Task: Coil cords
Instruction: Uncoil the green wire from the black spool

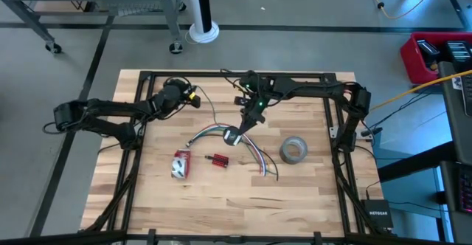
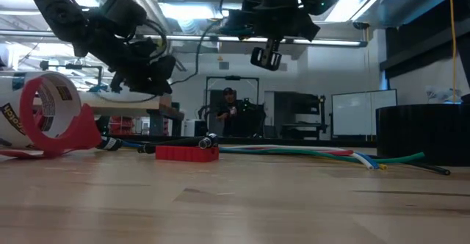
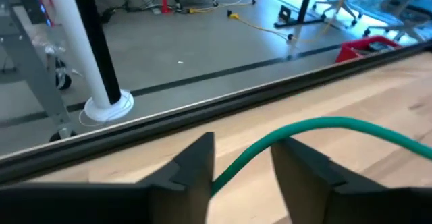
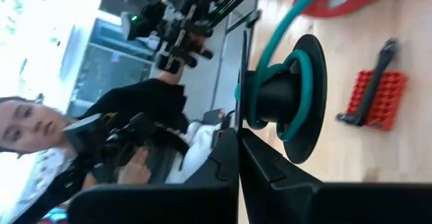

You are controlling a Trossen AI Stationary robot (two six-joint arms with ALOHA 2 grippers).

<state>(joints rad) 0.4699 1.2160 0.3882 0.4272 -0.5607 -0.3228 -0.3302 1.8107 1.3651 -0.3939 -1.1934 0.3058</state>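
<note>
Only the left wrist view shows the green cord (image 3: 317,126) passing between the released left tool (image 3: 243,173).

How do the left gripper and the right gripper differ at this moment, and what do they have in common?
The left gripper has its fingers apart, with the green cord passing between them; the right gripper has its fingers shut. The left gripper is near the edge of the table; the right gripper is nearer the middle, beside a black spool wound with that cord. Both are dark, two-fingered and close to the cord.
</note>
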